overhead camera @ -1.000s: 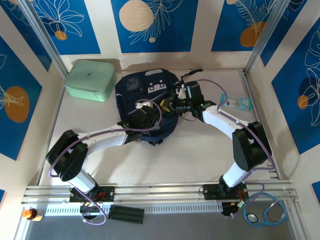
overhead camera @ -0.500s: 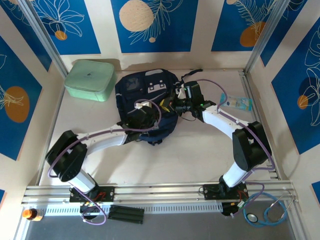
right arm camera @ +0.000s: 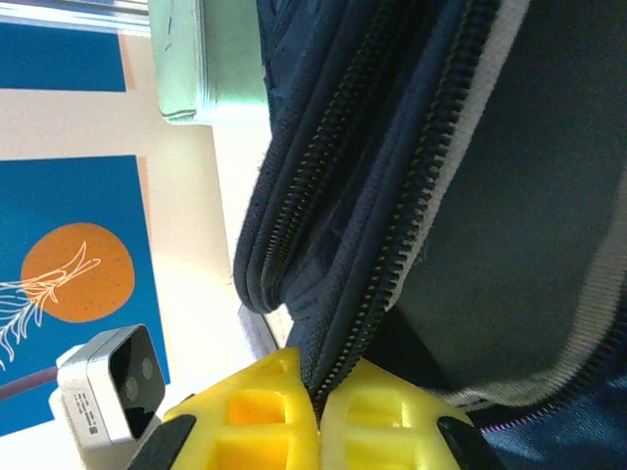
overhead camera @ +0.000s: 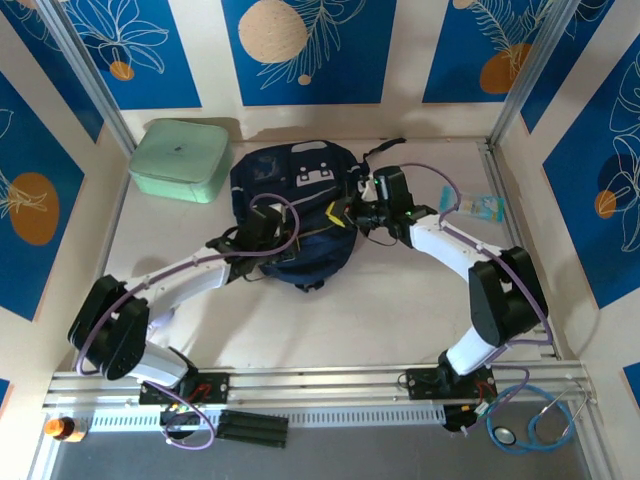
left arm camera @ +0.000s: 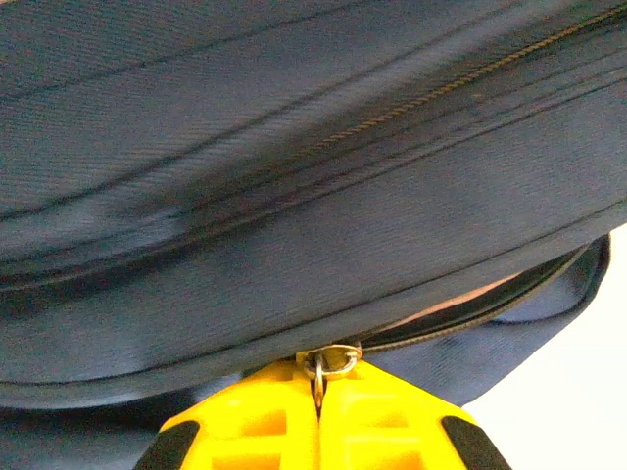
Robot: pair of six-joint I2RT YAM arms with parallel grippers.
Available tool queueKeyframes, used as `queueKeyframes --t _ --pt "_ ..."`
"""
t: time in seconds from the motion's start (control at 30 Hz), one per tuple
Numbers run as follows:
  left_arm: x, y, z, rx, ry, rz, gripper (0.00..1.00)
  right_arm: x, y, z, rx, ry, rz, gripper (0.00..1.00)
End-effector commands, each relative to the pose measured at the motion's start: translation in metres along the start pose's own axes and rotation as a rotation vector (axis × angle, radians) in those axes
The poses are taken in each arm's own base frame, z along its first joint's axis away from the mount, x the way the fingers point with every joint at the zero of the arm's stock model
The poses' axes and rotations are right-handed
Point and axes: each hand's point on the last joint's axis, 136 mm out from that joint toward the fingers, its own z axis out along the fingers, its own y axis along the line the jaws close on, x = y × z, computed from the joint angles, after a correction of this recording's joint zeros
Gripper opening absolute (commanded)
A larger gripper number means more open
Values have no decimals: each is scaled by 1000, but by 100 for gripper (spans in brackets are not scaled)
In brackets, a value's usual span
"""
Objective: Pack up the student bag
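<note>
The navy-blue fabric student bag (overhead camera: 300, 180) lies just right of the mint-green rectangular case (overhead camera: 180, 158). The left gripper (left arm camera: 316, 397) has just pinched tight on its metal zipper pull (left arm camera: 329, 360). The right gripper (right arm camera: 315, 397) clamps the zippered rim, so unzipping looks ready.

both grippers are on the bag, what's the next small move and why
Probably the left gripper should draw the zipper pull along its track: it is shut on that metal ring, while the right gripper pinches the zippered edge of the student bag, bracing it.
</note>
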Motion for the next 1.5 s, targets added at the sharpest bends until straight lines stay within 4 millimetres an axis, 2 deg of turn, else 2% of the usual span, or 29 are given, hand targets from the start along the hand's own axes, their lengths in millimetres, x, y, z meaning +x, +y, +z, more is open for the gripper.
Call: queueKeyframes --t 0.0,0.3,0.5,0.6,0.73,0.9,1.2,1.3,1.47 --pt "19 17 -12 1 119 84 0 -20 16 -23 -60 -99 -34 0" --pt "28 26 -35 -17 261 301 0 -30 4 -52 -72 -143 1 0" --pt "30 31 -42 -16 324 428 0 -35 -12 -77 -64 -157 51 0" --pt "33 32 -39 13 341 499 0 -36 -18 -87 -62 -162 67 0" --pt "26 31 -32 34 325 559 0 -37 -25 -99 -40 -170 96 0" --pt "10 50 -22 -62 340 626 0 -39 -33 -110 -11 -166 137 0" --pt "-14 72 -2 -109 377 688 0 -42 -43 -116 17 -198 156 0" --pt "-25 70 6 -66 353 664 0 -44 -51 -117 45 -218 177 0" --pt "-42 68 23 -44 320 630 2 -43 -53 -114 38 -220 179 0"
